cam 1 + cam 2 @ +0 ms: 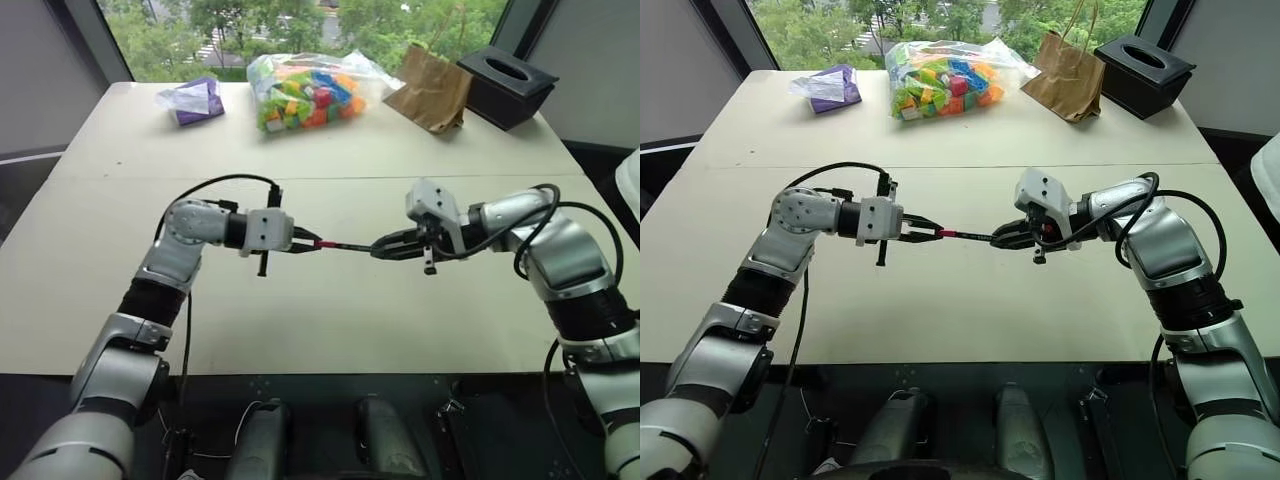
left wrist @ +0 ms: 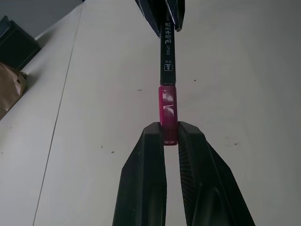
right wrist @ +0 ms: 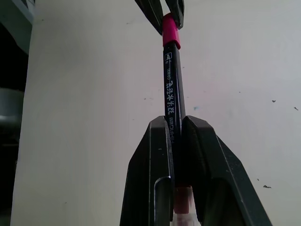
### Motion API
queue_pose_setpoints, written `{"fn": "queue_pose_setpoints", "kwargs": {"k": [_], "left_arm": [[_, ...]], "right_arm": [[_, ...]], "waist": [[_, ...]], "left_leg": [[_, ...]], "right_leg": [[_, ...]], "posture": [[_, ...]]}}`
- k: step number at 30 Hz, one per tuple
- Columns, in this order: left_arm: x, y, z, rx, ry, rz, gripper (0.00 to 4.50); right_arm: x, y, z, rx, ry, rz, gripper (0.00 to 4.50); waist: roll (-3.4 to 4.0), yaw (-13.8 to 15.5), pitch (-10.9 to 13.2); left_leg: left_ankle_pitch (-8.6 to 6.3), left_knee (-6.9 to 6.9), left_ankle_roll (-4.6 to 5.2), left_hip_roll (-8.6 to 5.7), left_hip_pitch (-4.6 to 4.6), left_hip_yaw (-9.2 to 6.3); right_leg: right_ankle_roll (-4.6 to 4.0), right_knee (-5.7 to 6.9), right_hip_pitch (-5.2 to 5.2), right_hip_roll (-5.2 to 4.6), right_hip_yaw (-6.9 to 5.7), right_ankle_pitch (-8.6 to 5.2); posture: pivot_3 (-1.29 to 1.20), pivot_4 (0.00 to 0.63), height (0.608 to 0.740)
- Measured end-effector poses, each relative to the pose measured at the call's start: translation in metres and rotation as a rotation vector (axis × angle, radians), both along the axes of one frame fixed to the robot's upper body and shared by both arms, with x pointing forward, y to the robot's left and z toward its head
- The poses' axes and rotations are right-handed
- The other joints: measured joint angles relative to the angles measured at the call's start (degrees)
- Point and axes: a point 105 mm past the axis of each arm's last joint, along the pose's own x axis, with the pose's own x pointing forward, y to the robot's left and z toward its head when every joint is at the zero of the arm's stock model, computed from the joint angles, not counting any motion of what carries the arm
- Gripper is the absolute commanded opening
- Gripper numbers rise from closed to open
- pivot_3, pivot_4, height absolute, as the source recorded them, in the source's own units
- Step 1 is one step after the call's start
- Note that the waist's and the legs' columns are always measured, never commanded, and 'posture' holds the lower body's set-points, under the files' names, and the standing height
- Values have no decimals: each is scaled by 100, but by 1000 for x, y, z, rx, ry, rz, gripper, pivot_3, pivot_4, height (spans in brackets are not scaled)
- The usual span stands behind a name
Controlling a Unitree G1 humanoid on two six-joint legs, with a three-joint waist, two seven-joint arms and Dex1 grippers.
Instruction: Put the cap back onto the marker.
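Black marker [image 1: 348, 246] lies level between both grippers, cap [image 2: 168, 110] leftward.

marker [image 3: 172, 89] barrel has white print running lengthwise: a small boxed symbol next to the pink cap [image 3: 170, 31], then a row of characters too small to read, maybe non-Latin. Same print shows in the left wrist view, also illegible. Nothing else on the table carries readable text.
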Motion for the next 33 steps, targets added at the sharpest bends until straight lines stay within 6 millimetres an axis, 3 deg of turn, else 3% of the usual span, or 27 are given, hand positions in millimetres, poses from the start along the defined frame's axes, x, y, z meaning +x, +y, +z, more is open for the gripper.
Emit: {"fn": "queue_pose_setpoints", "kwargs": {"k": [33], "left_arm": [[11, 8, 6, -23, -334, -48, 0]], "right_arm": [[4, 7, 5, 43, 17, -33, 39]], "waist": [[0, 5, 0]], "left_leg": [[0, 0, 0, -1, -5, 1]], "right_leg": [[1, 0, -3, 0, -3, 0]], "posture": [[0, 150, 740]]}}
